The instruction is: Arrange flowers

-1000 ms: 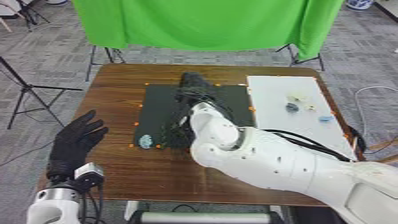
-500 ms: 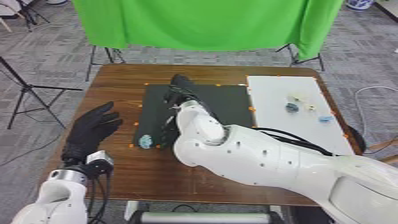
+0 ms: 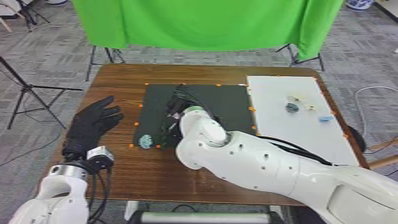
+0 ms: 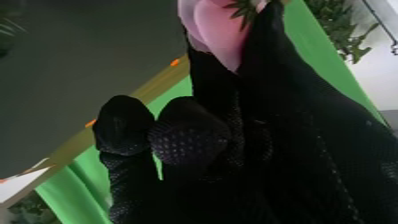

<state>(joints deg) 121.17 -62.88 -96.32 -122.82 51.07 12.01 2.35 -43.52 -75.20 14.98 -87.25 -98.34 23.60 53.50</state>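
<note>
Right hand (image 4: 293,120), over the dark mat (image 3: 233,102): fingers drawn together, with a pink flower (image 4: 222,35) at their tips, apparently pinched; a green leaf (image 4: 242,7) lies against the petals. Beneath the hand: the mat, partly hidden by the arm. Toward the robot from the hand, at the mat's near left corner: a pale blue bloom (image 3: 146,141). To the hand's left, well apart: the left hand (image 3: 92,122), fingers extended and slightly spread, holding nothing. To the hand's right: a white board (image 3: 298,137) bearing, outward in order, a blue-green bloom (image 3: 291,107), a cream flower (image 3: 299,96), a small pale bloom (image 3: 310,107) and a light blue flower (image 3: 325,119). Progress, as judged: arrangement unfinished; the pink flower remains to be set down. Whether the board's pieces are already placed or awaiting use cannot be told.
</note>
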